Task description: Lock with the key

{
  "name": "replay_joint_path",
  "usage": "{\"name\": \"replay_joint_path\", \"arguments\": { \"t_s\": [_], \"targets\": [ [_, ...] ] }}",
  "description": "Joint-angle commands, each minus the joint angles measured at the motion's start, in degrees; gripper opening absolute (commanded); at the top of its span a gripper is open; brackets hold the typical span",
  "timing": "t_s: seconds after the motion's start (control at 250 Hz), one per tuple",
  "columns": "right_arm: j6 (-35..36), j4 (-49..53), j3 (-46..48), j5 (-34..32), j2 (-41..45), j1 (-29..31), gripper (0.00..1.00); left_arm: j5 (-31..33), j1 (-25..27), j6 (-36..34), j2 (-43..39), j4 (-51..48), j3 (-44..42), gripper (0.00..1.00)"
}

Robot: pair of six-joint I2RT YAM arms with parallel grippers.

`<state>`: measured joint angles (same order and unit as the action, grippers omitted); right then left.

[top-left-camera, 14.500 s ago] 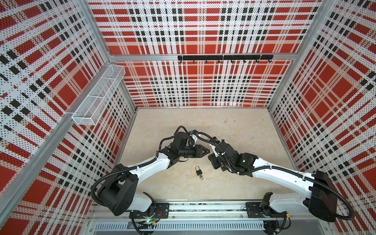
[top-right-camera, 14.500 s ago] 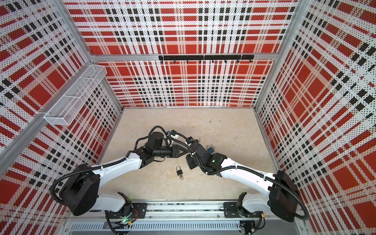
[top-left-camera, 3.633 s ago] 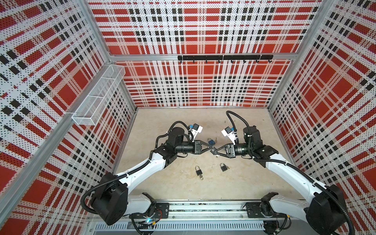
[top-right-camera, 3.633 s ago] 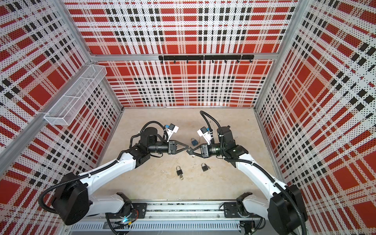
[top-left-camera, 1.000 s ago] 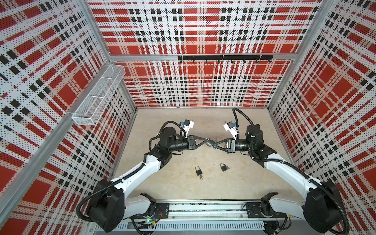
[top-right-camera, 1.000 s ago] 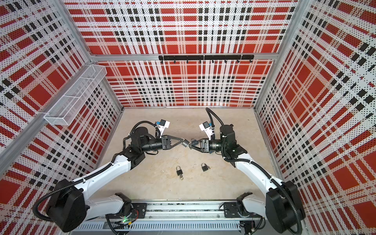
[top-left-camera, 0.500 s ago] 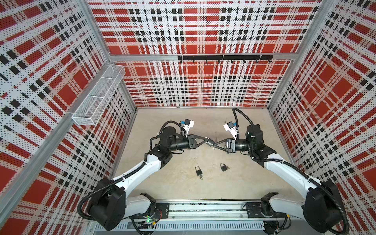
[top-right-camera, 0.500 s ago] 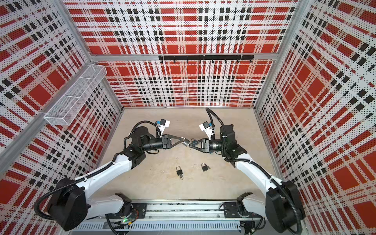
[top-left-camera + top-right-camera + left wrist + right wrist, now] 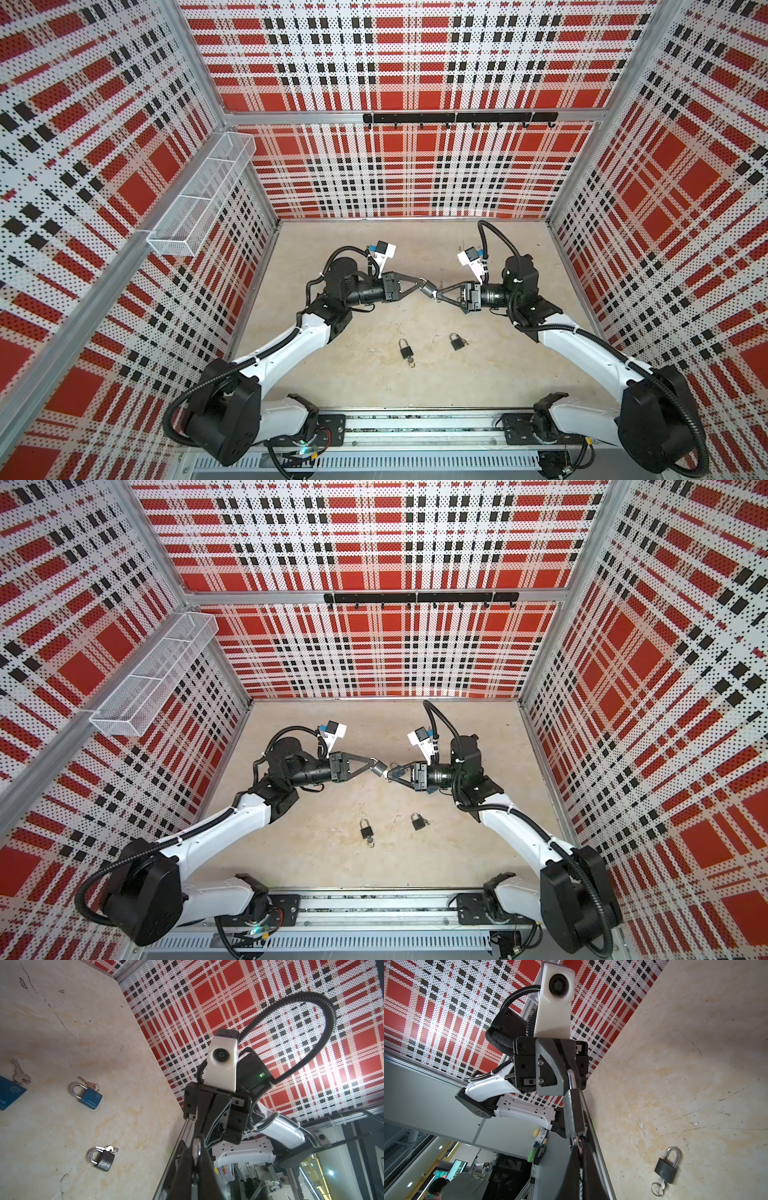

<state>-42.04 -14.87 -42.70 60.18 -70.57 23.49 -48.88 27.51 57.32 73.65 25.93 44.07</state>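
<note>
- While my left gripper (image 9: 422, 284) is clamped on the shackle of the padlock (image 9: 572, 1113), the body hangs free in the air just past its tips, pointing at my right gripper (image 9: 438, 293).
- My right gripper is pinched shut on what looks like the key (image 9: 390, 773). It sits at the tips and touches the padlock's bottom face, but I cannot tell how deep the blade is.
- From shackle to keyway, the padlock's long axis runs nearly in line with both grippers, tip to tip. I judge the coming turn is a roll of my right wrist about that line.
- My right gripper is the nearer to the key, and the left only has to brace against the twist.
- Other padlocks (image 9: 405, 348) lie on the floor below, well apart from both grippers.
</note>
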Motion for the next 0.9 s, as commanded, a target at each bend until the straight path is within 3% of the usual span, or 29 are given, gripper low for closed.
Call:
{"name": "replay_joint_path", "arguments": {
  "t_s": [0.0, 0.64, 0.896],
  "targets": [
    [0.6, -0.3, 1.9, 0.9, 1.2, 0.0, 0.0, 0.7, -2.3, 3.6, 0.0, 7.3, 0.1, 0.0],
    [2.6, 3.3, 3.5, -0.5, 3.1, -1.7, 0.0, -1.6, -7.0, 3.0, -3.0, 5.5, -0.7, 0.0],
    [7.0, 12.1, 2.6, -5.7, 6.6, -3.9, 0.0, 0.5, -6.8, -7.7, -6.0, -10.9, 0.2, 0.0]
  ]
}}
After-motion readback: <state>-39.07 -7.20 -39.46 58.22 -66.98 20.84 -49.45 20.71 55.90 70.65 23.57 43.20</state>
